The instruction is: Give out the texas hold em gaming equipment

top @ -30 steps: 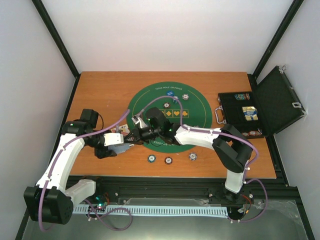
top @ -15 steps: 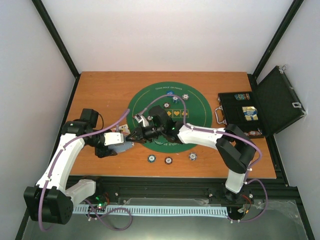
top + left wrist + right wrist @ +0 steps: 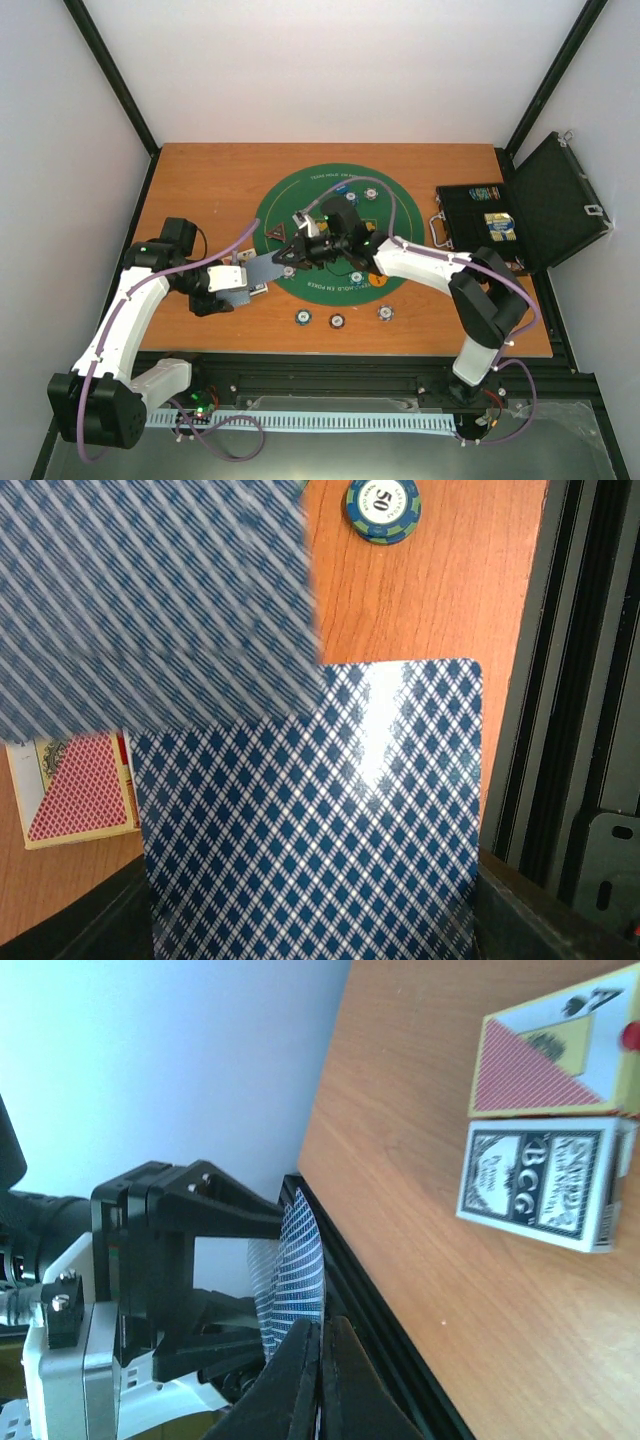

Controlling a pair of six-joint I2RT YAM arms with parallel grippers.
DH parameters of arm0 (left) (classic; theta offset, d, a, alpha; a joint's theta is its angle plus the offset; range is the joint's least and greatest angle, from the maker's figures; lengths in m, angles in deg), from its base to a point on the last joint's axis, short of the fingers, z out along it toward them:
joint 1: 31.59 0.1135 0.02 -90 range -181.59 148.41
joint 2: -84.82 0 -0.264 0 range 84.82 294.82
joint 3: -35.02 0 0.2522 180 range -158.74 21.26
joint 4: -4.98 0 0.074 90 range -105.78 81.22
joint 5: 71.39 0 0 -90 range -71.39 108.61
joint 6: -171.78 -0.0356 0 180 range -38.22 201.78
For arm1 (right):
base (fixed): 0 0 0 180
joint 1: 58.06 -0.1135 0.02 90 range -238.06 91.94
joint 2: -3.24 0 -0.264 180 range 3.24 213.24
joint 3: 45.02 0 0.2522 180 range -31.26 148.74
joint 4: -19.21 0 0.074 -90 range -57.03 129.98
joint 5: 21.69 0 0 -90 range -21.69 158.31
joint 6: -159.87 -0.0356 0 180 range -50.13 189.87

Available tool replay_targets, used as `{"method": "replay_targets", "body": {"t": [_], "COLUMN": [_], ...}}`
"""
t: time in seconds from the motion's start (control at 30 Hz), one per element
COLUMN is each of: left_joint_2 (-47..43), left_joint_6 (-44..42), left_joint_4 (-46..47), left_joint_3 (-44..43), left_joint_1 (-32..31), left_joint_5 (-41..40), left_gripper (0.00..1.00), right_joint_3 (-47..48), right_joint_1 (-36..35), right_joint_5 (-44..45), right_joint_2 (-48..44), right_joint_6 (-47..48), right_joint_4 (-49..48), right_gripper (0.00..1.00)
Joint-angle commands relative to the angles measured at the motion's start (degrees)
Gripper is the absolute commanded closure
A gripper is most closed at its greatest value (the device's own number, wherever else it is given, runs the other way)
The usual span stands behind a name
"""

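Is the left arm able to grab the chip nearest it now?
Probably not: the left gripper is shut on the deck, the right gripper pinching one card; otherwise the chip lies close, unblocked.

The left arm is bent at the elbow, and its left claw [image 3: 248, 287] grips the playing cards [image 3: 310, 820] from both sides. The right arm extends leftward over the counter, and the right claw [image 3: 285, 262] has its fingers pressed together on one card [image 3: 298, 1260].

The playing cards [image 3: 310, 820] have blue-and-white lattice backs; the poker chip [image 3: 383, 505] has green-blue striped edging.
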Motion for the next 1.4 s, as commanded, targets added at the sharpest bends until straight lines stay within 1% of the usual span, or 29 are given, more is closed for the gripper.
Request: {"method": "replay_targets", "body": {"t": [0.0, 0.17, 0.27, 0.4, 0.53, 0.7, 0.9, 0.97, 1.17, 1.27, 1.3, 1.37], "left_joint_2": [-0.59, -0.65, -0.57, -0.65, -0.44, -0.48, -1.28, -2.19, -3.43, -3.66, -3.83, -3.97], "left_joint_6": [-1.11, -1.29, -1.22, -1.36, -1.42, -1.08, 0.03, 0.00, 0.24, 0.55, 0.56, 0.48], "left_joint_4": [-1.33, -1.64, -1.94, -2.26, -2.17, -1.96, -3.32, -3.73, -5.12, -5.30, -5.31, -5.23], "left_joint_3": [-1.56, -1.86, -2.12, -2.17, -2.22, -2.46, -3.41, -3.41, -3.26, -3.24, -3.16, -3.09], "left_joint_1": [-0.24, -0.22, -0.20, -0.20, -0.21, -0.19, -0.19, -0.25, -0.19, -0.20, -0.19, -0.24], "left_joint_5": [0.68, 0.17, -0.01, -0.73, -0.70, 0.15, 0.46, 0.21, -0.11, -0.02, -0.07, -0.19], "left_gripper": [0.99, 0.99, 0.99, 0.99, 0.99, 0.99, 0.99, 0.99, 0.99, 0.99, 0.99, 0.99], "right_joint_3": [0.93, 6.96, 11.12, 15.93, 14.80, 9.94, 7.74, 9.43, 18.82, 25.05, 26.35, 27.29], "right_joint_1": [4.39, 9.75, 12.36, 13.25, 13.08, 10.90, 5.79, 3.50, -1.68, -4.23, -4.85, -5.32], "right_joint_5": [-1.73, -3.43, -5.65, -6.68, -7.30, -5.82, -4.27, -3.77, -3.53, -2.76, -2.70, -1.62], "right_joint_2": [-1.49, 3.05, 7.64, 12.04, 11.04, 7.41, 10.22, 12.88, 23.45, 27.83, 29.03, 30.00], "right_joint_6": [2.34, 7.01, 7.74, 8.25, 5.96, 5.00, 2.09, 1.39, -2.46, -2.28, -2.11, -1.42], "right_joint_4": [2.50, 8.60, 9.76, 11.45, 8.67, 6.53, 2.01, 1.40, -1.34, 1.16, 1.92, 4.10], "right_gripper": [0.97, 0.97, 0.97, 0.97, 0.97, 0.97, 0.97, 0.97, 0.97, 0.97, 0.96, 0.89]}}
